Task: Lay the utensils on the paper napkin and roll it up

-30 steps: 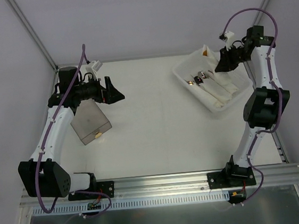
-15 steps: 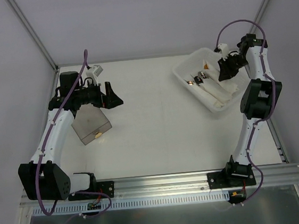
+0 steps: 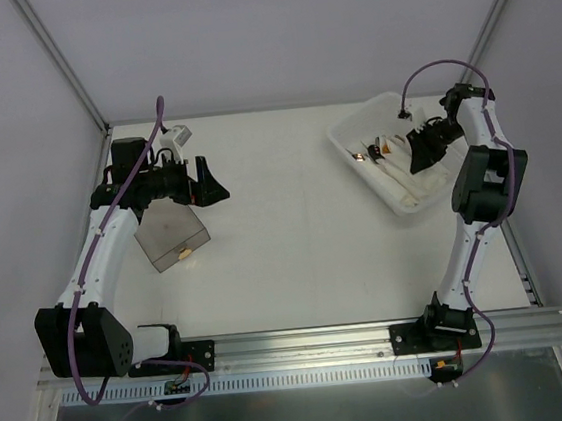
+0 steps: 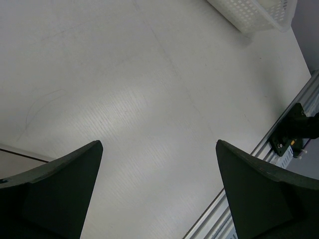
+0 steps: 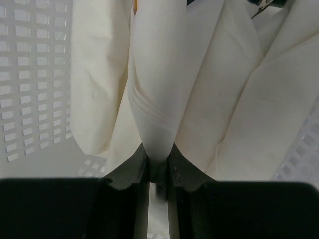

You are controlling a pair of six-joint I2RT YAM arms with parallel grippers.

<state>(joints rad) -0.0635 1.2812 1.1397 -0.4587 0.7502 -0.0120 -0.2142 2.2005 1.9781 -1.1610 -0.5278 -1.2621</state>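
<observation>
My right gripper (image 3: 419, 152) is down inside the white perforated tray (image 3: 353, 127). In the right wrist view the gripper (image 5: 158, 155) is shut on the narrow end of a rolled white paper napkin (image 5: 154, 74), with more rolled napkins (image 5: 234, 84) on either side of it. An orange utensil tip (image 3: 385, 146) shows in the tray left of the gripper; a sliver of orange (image 5: 133, 4) peeks out at the roll's far end. My left gripper (image 3: 216, 180) is open and empty above bare table (image 4: 149, 89).
A smoky clear box (image 3: 171, 237) lies under my left arm at the table's left. Small dark-and-metal bits (image 3: 367, 149) lie in the tray's left end. The tray's corner (image 4: 259, 12) shows far off in the left wrist view. The rail (image 3: 305, 344) runs along the near edge.
My right gripper has moved nearer and down into the tray, from the far right corner onto the rolled napkins. My left arm has barely moved.
</observation>
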